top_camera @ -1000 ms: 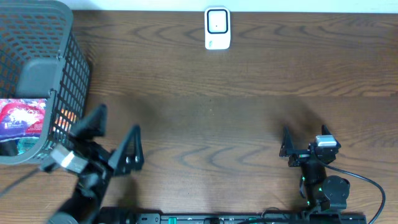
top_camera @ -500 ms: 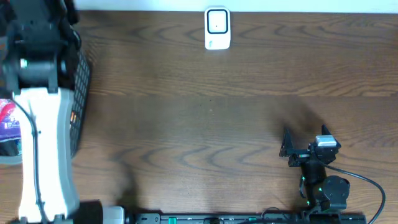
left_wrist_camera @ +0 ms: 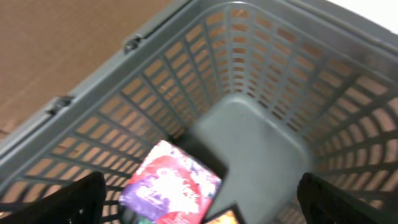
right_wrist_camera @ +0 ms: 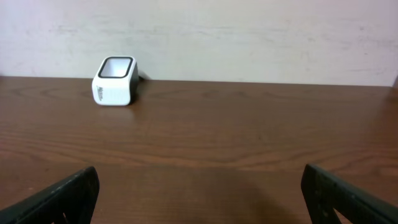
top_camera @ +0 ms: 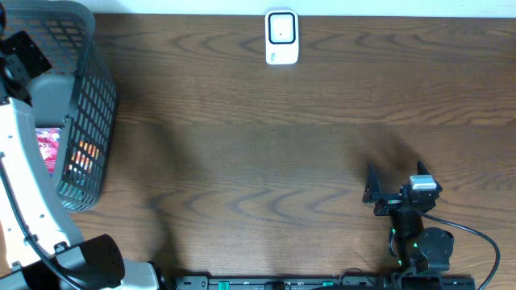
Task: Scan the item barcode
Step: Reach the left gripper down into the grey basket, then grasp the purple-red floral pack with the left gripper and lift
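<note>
A red and purple packet [left_wrist_camera: 171,190] lies in the bottom of the grey basket [left_wrist_camera: 261,68]; the overhead view shows part of it [top_camera: 48,145] beside my white left arm. My left gripper [left_wrist_camera: 199,200] hangs open above the basket's inside, its black fingers [left_wrist_camera: 59,202] either side of the packet and well clear of it. The white barcode scanner [top_camera: 281,36] stands at the table's far edge, also visible in the right wrist view [right_wrist_camera: 114,81]. My right gripper [top_camera: 393,179] rests open and empty near the front right, facing the scanner.
An orange packet [left_wrist_camera: 222,218] lies beside the red one, seen through the basket's mesh wall [top_camera: 85,153]. The left arm [top_camera: 24,201] reaches over the basket's left half. Bare brown table [top_camera: 266,153] lies between basket, scanner and right arm.
The left arm swung up from the table's front edge to above the basket, then shifted left, uncovering more of the basket. The right arm has not moved.
</note>
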You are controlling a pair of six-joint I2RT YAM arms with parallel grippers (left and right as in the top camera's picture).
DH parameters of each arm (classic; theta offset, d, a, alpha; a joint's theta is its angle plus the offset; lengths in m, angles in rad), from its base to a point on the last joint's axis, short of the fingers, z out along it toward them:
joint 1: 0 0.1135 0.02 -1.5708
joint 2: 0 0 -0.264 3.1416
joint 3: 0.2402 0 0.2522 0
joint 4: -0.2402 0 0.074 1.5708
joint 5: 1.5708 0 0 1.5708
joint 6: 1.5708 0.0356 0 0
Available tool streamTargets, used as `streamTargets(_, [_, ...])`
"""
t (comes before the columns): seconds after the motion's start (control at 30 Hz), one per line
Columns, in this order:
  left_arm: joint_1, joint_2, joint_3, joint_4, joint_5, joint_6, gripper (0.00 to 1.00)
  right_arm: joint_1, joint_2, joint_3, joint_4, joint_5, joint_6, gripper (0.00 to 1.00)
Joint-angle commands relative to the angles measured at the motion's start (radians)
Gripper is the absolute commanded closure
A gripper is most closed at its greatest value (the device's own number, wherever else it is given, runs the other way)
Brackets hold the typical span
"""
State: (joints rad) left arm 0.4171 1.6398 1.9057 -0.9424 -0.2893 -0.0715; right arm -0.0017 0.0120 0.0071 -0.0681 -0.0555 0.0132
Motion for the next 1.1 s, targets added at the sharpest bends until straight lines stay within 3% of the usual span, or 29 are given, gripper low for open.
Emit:
streamTargets(0.0, [0.043, 0.022, -0.036, -0.007, -0.050, -0.150, 0.02, -0.006, -0.006, -0.002, -0.003, -0.003, -0.011, 0.01])
streamTargets(0.07, [0.071, 0.072, -0.045, -0.100, -0.196, -0.422, 0.02, -0.006, -0.006, -0.002, -0.003, -0.003, -0.011, 0.01])
streamTargets(0.3, [0.075, 0.206, -0.046, -0.166, -0.197, -0.455, 0.02, -0.006, -0.006, -0.002, -0.003, -0.003, -0.011, 0.01])
streamTargets(0.43, [0.075, 0.308, -0.046, -0.204, -0.197, -0.558, 0.02, -0.006, -0.006, -0.002, -0.003, -0.003, -0.011, 0.01])
streamTargets(0.47, [0.074, 0.328, -0.046, -0.206, -0.197, -0.558, 0.12, -0.006, -0.006, -0.002, -0.004, -0.003, -0.011, 0.01])
streamTargets(0.5, [0.074, 0.349, -0.046, -0.208, -0.194, -0.559, 0.29, -0.006, -0.006, -0.002, -0.003, -0.003, -0.011, 0.01])
streamTargets(0.57, [0.074, 0.387, -0.046, -0.208, -0.194, -0.559, 0.36, -0.006, -0.006, -0.002, -0.003, -0.003, -0.011, 0.01])
streamTargets(0.87, [0.074, 0.493, -0.046, -0.140, -0.195, -0.576, 0.33, -0.006, -0.006, -0.002, -0.003, -0.003, -0.011, 0.01])
streamTargets(1.0, [0.074, 0.499, -0.050, -0.120, -0.195, -0.601, 0.26, -0.006, -0.006, -0.002, -0.003, -0.003, -0.011, 0.01])
streamTargets(1.07, [0.074, 0.502, -0.051, -0.112, -0.195, -0.600, 0.18, -0.006, -0.006, -0.002, -0.003, -0.003, -0.011, 0.01])
